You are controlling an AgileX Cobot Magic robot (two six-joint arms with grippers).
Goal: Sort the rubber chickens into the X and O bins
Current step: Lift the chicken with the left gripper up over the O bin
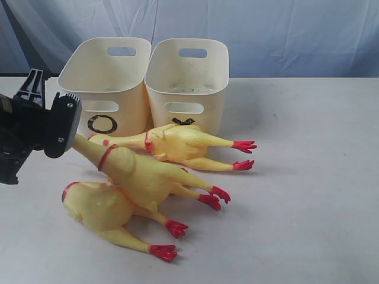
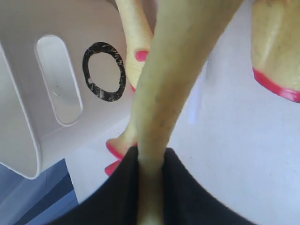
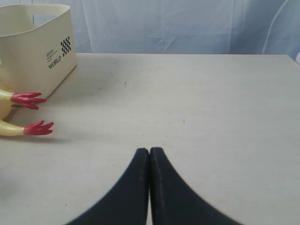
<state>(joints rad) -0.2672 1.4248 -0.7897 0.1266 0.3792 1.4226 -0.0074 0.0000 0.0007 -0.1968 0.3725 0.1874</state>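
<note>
Sorting not yet under way: neither the O bin (image 1: 100, 74) nor the X bin (image 1: 198, 74) shows a chicken inside. Bins counted: two. Chickens counted: three, all on the desk (image 1: 308, 189): rear chicken (image 1: 183, 144), middle chicken (image 1: 142, 174), front chicken (image 1: 100, 206). Left fingers (image 2: 197, 197) are clamped on the middle chicken's neck, just beside the O bin. Right fingers (image 3: 133, 187) are pressed together, holding nothing.

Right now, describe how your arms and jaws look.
The left gripper is a black, boxy block with small screws and a ridged top edge. The right gripper shows two smooth matte-black jaws, curved and tapering to rounded tips. No cables or markings visible.
</note>
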